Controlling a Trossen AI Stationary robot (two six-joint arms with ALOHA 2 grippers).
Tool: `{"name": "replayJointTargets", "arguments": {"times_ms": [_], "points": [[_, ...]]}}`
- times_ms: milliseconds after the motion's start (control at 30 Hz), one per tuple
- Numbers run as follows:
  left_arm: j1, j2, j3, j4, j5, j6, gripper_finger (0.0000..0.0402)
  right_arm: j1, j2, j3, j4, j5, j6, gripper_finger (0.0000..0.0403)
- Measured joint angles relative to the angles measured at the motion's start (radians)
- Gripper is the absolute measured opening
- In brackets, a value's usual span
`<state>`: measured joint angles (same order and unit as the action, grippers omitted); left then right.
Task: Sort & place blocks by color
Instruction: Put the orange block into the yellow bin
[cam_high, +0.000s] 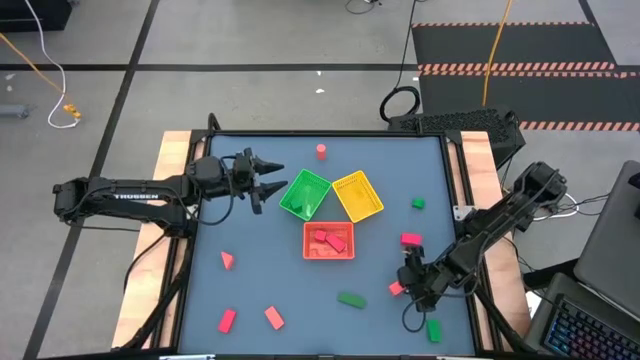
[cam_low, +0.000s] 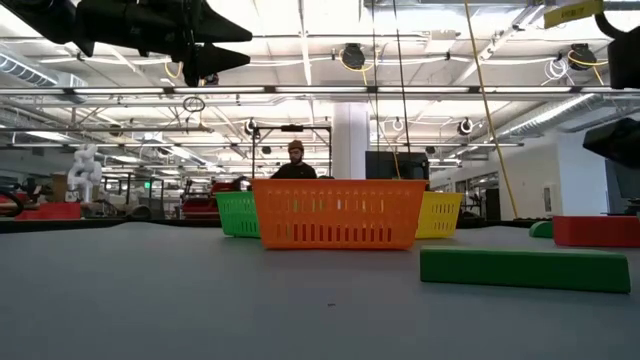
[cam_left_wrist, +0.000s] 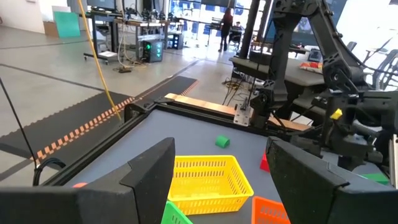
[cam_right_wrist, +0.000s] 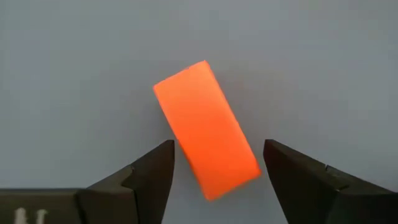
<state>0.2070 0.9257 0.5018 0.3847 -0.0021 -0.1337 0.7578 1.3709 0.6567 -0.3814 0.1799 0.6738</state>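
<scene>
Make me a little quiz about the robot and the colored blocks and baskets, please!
1. True or false: the red tray already holds red blocks.
2. Which gripper is poised over a block, fingers open on either side of it? A) the left gripper B) the right gripper
3. Fill in the word: the tray between the green tray and the small green block near the table's right side is the ______ tray.

Key:
1. True. In the high view, red pieces lie inside it.
2. B. The right wrist view shows an orange-red block between its open fingers; the left gripper hangs open in the air beside the green tray.
3. Yellow.
</scene>
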Motion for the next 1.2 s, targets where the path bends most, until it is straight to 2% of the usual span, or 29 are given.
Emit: {"name": "replayJointTargets", "arguments": {"times_ms": [200,367,533,733,933,1200], "points": [[0.0,0.0,0.0,0.002,0.0,-0.001,0.0253,-0.005,0.034,0.0,0.029,0.003,-0.013,0.0193],[0.0,0.0,0.0,0.002,0.0,-0.006,0.0253,-0.012,0.028,0.0,0.039,0.005,-0.023,0.0123],[0.0,0.0,0.0,0.003,0.0,-0.006,0.0253,-0.038,-0.019,0.0,0.077,0.017,-0.045,0.0122],[0.0,0.0,0.0,0.01,0.0,-0.002,0.0253,-0.099,-0.124,0.0,0.151,0.169,-0.182,0.0122],[0.0,0.0,0.0,0.021,0.0,0.0,0.0253,-0.246,-0.199,0.0,0.267,0.349,-0.363,0.0122],[0.0,0.0,0.0,0.039,0.0,0.001,0.0253,-0.534,-0.181,-0.001,0.368,0.345,-0.416,0.0122]]}}
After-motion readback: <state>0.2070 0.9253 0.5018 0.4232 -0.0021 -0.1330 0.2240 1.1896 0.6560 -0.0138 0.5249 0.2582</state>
